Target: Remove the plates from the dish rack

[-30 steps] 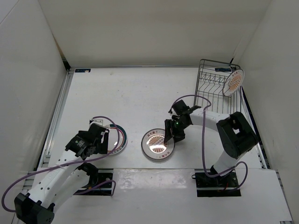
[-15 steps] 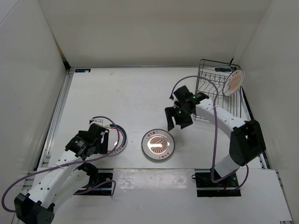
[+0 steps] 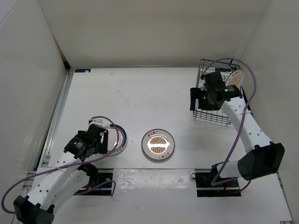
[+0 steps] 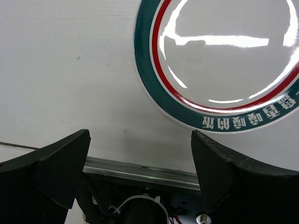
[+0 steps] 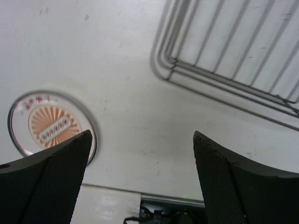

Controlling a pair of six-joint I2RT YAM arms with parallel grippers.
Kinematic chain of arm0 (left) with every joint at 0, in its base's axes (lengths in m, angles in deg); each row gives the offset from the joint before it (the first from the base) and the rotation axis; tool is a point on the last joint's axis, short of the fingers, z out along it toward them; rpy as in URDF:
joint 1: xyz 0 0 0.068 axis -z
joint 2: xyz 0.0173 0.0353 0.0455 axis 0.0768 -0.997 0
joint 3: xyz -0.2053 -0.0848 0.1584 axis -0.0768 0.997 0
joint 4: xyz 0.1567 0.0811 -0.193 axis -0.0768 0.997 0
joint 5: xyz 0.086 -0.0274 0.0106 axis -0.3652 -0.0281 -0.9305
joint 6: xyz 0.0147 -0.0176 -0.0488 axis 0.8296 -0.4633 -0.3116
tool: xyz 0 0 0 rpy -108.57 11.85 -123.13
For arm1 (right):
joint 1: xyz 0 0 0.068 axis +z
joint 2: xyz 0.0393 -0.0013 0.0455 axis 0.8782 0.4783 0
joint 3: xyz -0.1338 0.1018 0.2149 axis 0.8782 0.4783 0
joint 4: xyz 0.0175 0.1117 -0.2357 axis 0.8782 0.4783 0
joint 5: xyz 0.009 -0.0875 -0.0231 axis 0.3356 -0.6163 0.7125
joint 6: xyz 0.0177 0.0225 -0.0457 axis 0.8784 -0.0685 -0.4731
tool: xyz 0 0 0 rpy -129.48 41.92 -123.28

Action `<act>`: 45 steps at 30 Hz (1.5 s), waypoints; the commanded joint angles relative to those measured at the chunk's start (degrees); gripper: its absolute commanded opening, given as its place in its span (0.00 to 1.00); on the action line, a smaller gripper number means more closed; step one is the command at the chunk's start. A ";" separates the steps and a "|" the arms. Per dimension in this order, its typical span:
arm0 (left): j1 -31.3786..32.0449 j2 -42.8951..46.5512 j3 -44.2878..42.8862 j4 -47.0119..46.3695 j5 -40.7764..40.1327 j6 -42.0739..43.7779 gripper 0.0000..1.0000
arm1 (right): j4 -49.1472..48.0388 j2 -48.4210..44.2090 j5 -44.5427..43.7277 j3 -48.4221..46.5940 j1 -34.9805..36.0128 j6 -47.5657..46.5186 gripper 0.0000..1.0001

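Observation:
The dish rack [image 3: 218, 100] stands at the far right, and one orange sunburst plate [image 3: 235, 80] leans upright at its far right end. Another orange sunburst plate [image 3: 159, 144] lies flat on the table in the near middle. My right gripper [image 3: 198, 100] hovers open and empty over the rack's left edge. Its wrist view shows the rack's wires [image 5: 233, 51], the flat orange plate [image 5: 46, 123] and the open gripper [image 5: 142, 135]. The white plate with green and pink rings [image 3: 117, 138] lies near left, and my open left gripper [image 3: 106, 141] sits just beside it. In the left wrist view that plate [image 4: 224, 60] lies beyond the open gripper [image 4: 140, 135].
White walls close the table on three sides. A metal rail [image 3: 58, 112] runs along the left edge. The two arm bases [image 3: 96, 179] sit at the near edge on a white strip [image 3: 159, 179].
My right gripper has left the orange plate on the table and travelled up and right to the rack, its jaws spreading wider. The left arm has not moved.

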 commanded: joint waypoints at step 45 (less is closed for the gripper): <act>0.07 -0.04 -0.85 -2.63 1.42 1.49 1.00 | -2.47 39.86 -1.20 -47.28 -40.88 16.26 0.67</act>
